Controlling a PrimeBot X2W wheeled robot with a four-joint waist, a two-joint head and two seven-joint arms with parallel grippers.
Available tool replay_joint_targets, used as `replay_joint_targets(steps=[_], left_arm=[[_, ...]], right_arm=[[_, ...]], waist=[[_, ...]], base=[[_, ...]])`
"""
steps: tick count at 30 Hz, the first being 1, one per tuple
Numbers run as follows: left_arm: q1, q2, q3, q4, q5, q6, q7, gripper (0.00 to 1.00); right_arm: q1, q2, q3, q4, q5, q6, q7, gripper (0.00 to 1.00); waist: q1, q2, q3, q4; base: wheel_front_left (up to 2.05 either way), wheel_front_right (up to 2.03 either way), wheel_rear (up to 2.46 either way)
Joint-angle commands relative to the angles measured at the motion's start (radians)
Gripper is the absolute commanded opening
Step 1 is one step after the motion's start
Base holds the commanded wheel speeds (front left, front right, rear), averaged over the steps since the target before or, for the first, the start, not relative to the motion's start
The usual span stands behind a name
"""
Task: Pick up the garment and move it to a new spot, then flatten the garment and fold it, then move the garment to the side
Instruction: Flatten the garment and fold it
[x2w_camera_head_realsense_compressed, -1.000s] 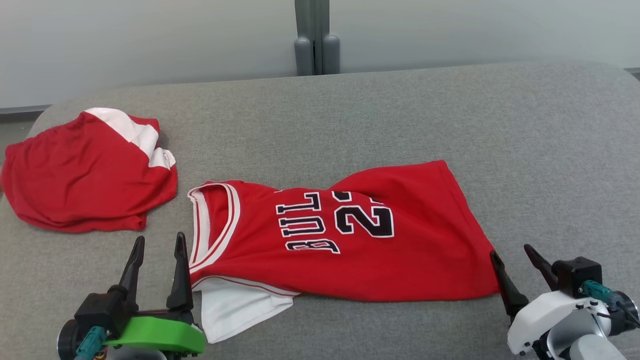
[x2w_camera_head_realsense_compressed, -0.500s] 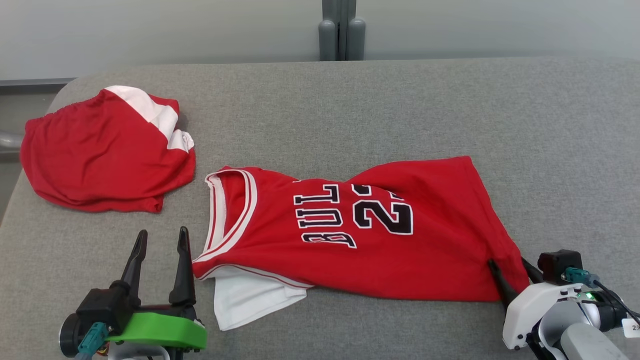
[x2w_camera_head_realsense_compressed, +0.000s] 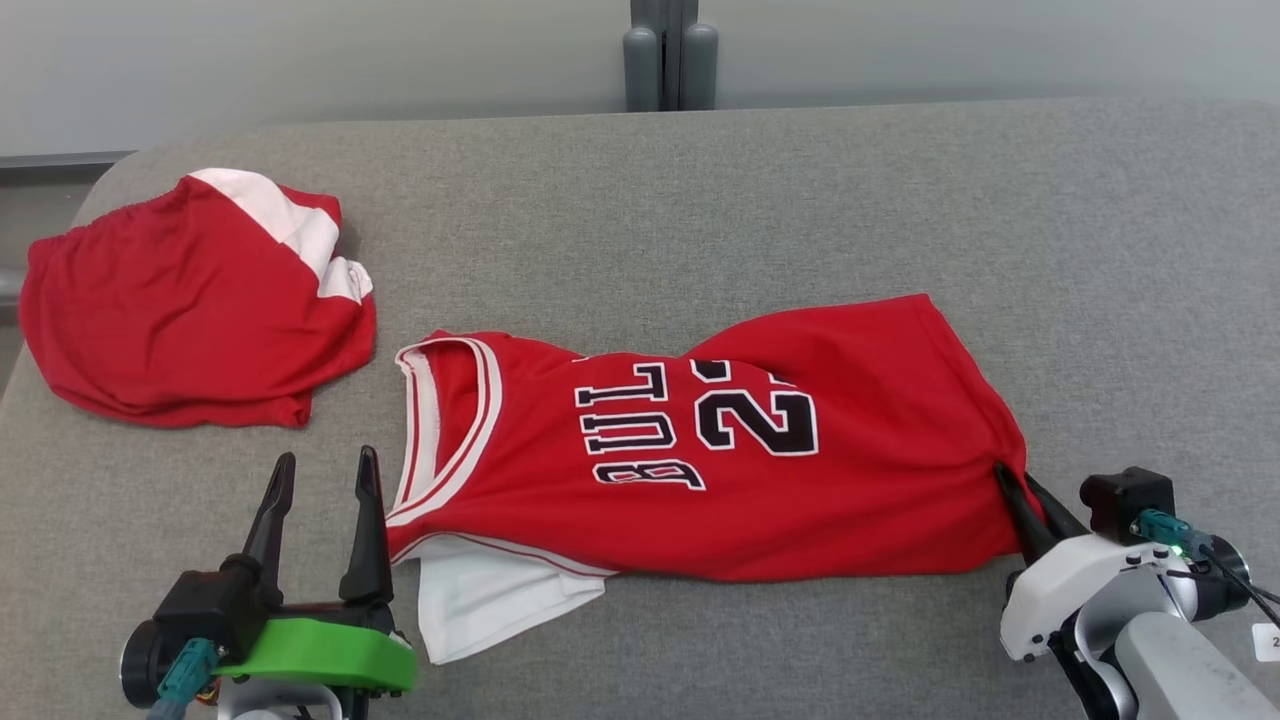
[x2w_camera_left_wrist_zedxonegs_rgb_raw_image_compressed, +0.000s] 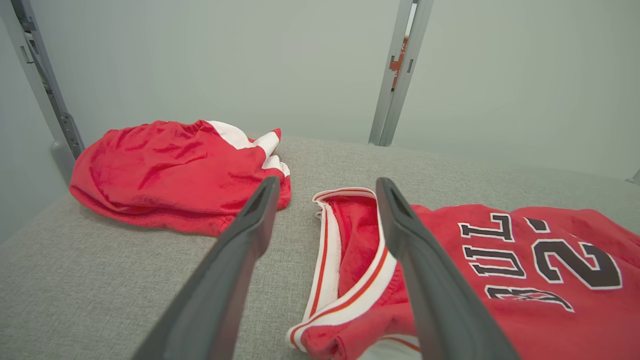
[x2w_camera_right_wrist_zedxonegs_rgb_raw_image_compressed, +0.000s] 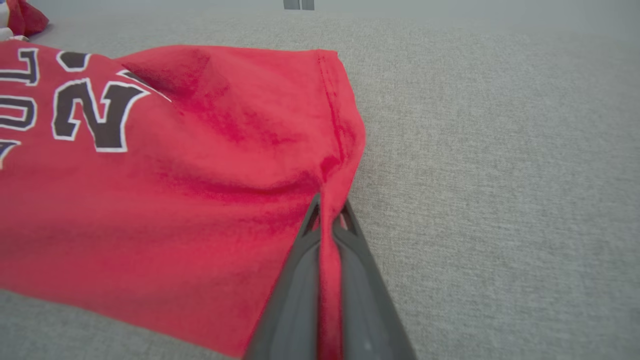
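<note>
The garment (x2w_camera_head_realsense_compressed: 700, 450) is a red basketball jersey with black lettering, lying sideways on the grey surface, collar to the left and hem to the right; a white layer pokes out below the collar. My right gripper (x2w_camera_head_realsense_compressed: 1015, 478) is shut on the hem's near corner, and in the right wrist view the red cloth (x2w_camera_right_wrist_zedxonegs_rgb_raw_image_compressed: 200, 175) is pinched between the closed fingers (x2w_camera_right_wrist_zedxonegs_rgb_raw_image_compressed: 300, 280). My left gripper (x2w_camera_head_realsense_compressed: 322, 470) stands open just left of the collar, touching nothing. In the left wrist view the collar (x2w_camera_left_wrist_zedxonegs_rgb_raw_image_compressed: 350, 250) lies between and beyond the two fingers (x2w_camera_left_wrist_zedxonegs_rgb_raw_image_compressed: 240, 250).
A second red and white garment (x2w_camera_head_realsense_compressed: 190, 310) lies bunched at the surface's far left. A grey post (x2w_camera_head_realsense_compressed: 668, 50) stands behind the far edge against a pale wall. The grey padded surface (x2w_camera_head_realsense_compressed: 1100, 250) stretches bare to the right and back.
My right gripper has moved in onto the hem corner and closed on it, bunching the cloth there. The head camera has shifted. My left gripper stays open in place.
</note>
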Motion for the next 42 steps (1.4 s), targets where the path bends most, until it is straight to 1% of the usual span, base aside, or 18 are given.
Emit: replay_joint_targets(steps=[1, 8, 11, 15, 16, 17, 18, 22, 26, 30, 37, 42], left_arm=[[-0.013, 0.002, 0.0, 0.001, -0.004, 0.003, -0.001, 1.0], [-0.023, 0.002, -0.012, 0.008, -0.01, -0.001, -0.001, 1.0], [-0.028, 0.002, -0.016, 0.012, -0.011, -0.001, -0.001, 1.0], [-0.038, 0.002, -0.027, 0.018, -0.016, -0.001, -0.001, 1.0], [-0.039, 0.002, -0.029, 0.019, -0.018, 0.0, -0.001, 1.0], [-0.04, 0.002, -0.031, 0.02, -0.019, 0.001, -0.001, 1.0], [-0.04, 0.002, -0.032, 0.02, -0.019, 0.002, -0.001, 1.0], [-0.03, 0.002, -0.03, 0.017, -0.025, 0.009, -0.001, 1.0], [-0.022, 0.002, -0.031, 0.016, -0.025, 0.011, -0.001, 1.0], [-0.016, 0.002, -0.032, 0.014, -0.023, 0.011, -0.001, 1.0], [-0.01, 0.002, -0.031, 0.009, -0.018, 0.009, -0.001, 1.0], [-0.008, 0.002, -0.032, 0.013, -0.013, 0.006, -0.001, 1.0]], right_arm=[[-0.018, 0.001, -0.001, -0.007, 0.016, -0.001, -0.011, 0.0], [-0.095, 0.005, -0.001, 0.003, 0.03, -0.001, 0.008, 0.0], [-0.148, 0.016, -0.003, 0.04, 0.022, -0.001, 0.025, 0.0], [-0.215, 0.026, 0.01, 0.124, 0.021, -0.001, 0.049, 0.0], [-0.229, 0.026, 0.016, 0.147, 0.016, -0.001, 0.048, 0.35], [-0.24, 0.03, 0.019, 0.161, 0.017, -0.001, 0.04, 0.78], [-0.25, 0.035, 0.021, 0.178, 0.02, -0.001, 0.031, 1.0], [-0.259, 0.032, 0.032, 0.219, 0.031, -0.001, -0.004, 1.0], [-0.226, 0.018, 0.039, 0.219, 0.041, -0.001, -0.039, 1.0], [-0.173, -0.002, 0.038, 0.177, 0.047, -0.001, -0.063, 1.0], [-0.055, -0.029, 0.049, 0.074, 0.051, -0.001, -0.072, 1.0], [-0.033, -0.043, 0.058, 0.034, 0.053, -0.001, -0.055, 1.0]], waist=[[0.0, 0.0, 0.001, 0.001], [0.0, 0.0, 0.013, 0.019], [0.0, 0.0, 0.019, 0.029], [0.0, 0.0, 0.026, 0.045], [0.0, 0.0, 0.027, 0.048], [0.0, 0.0, 0.027, 0.05], [0.0, 0.0, 0.027, 0.051], [0.0, 0.0, 0.023, 0.043], [0.0, 0.0, 0.014, 0.027], [0.0, 0.0, 0.006, 0.01], [0.0, 0.0, -0.001, -0.004], [0.0, 0.0, 0.002, -0.008]], base=[[0.0, 0.0, 0.0], [0.0, 0.0, 0.0], [0.0, 0.0, 0.0], [0.0, 0.0, 0.0], [0.0, 0.0, 0.0], [0.0, 0.0, 0.0], [0.0, 0.0, 0.0], [0.0, 0.0, 0.0], [0.0, 0.0, 0.0], [0.0, 0.0, 0.0], [0.0, 0.0, 0.0], [0.0, 0.0, 0.0]])
